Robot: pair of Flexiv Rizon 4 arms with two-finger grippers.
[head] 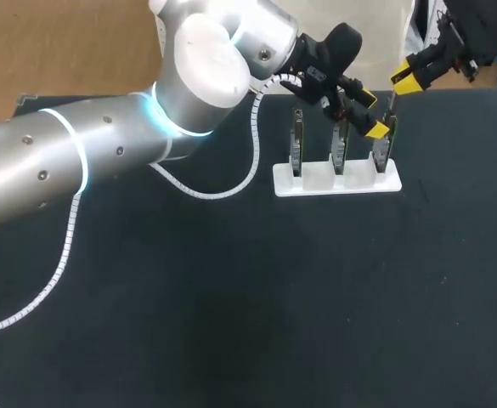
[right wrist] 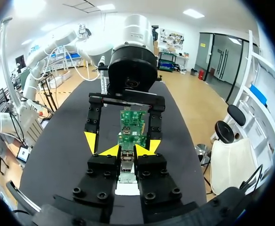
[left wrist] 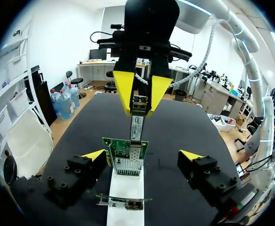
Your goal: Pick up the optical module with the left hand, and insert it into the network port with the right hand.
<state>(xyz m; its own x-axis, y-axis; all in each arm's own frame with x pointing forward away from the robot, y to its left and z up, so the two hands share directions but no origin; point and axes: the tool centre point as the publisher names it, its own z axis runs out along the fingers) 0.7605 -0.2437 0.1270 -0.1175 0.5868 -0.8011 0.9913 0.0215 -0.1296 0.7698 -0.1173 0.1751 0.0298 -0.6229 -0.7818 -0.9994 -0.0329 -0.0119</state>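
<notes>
Clamping optical module (left wrist: 136, 125) by its flat sides, right tool (left wrist: 141, 94) hangs over network card (left wrist: 123, 157); prob. light, stiff, delicate. Left tool (left wrist: 143, 154) apart.

Bright, even overhead light. The black table (head: 231, 323) shows faint shadows; glare whitens the left arm (head: 207, 58) at upper middle; the right gripper (head: 400, 85) gleams yellow at upper right.

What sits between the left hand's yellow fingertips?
The left wrist view shows a green network card between the left hand's open fingers, with the right hand's optical module at its top.
</notes>
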